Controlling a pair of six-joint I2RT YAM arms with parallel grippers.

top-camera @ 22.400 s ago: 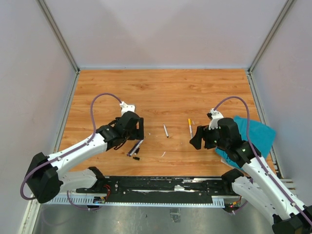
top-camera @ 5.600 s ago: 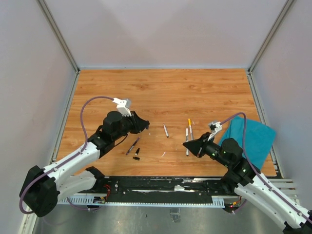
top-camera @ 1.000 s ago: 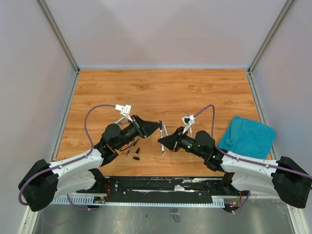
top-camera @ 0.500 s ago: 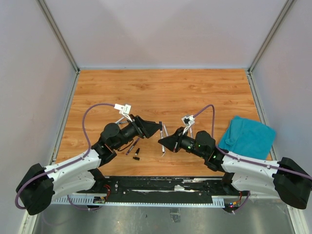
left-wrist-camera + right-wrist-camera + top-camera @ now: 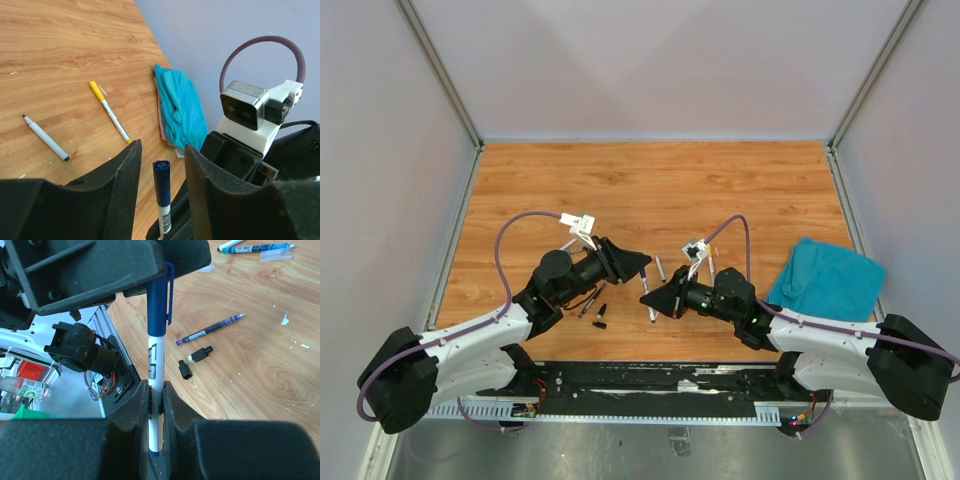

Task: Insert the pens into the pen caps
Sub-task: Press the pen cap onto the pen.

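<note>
Toward the near middle of the desk [image 5: 620,180], the two arms meet tip to tip. The right tool [image 5: 156,390] is clamped tight on a white pen [image 5: 154,360]. It grips the barrel low down, so the pen sticks out from between the fingers, clear of the desk. A blue cap [image 5: 156,295] with a clip sits on the pen's free end. The left tool [image 5: 162,150] has its jaws partly spread around that capped end. From its own camera the cap stands between the two fingers [image 5: 120,185] with a gap on each side, so this tool has hold of nothing.

Everything else lies flat on the desk. A grey pen [image 5: 660,267] lies just far of the tools, and a yellow pen [image 5: 107,111] lies near it on the right. To the left, beside the left arm, a dark pen [image 5: 209,329] lies at a slant. Two black caps [image 5: 200,354] lie just near of it, close together but not touching the pen. Past these, in the right wrist view, a blue pen [image 5: 262,248] and the end of a pale pen [image 5: 232,245] lie at an angle to each other, with a small clear scrap [image 5: 276,256] beside the blue one. A teal cloth [image 5: 825,280] lies crumpled at the right edge, well apart from the pens.
</note>
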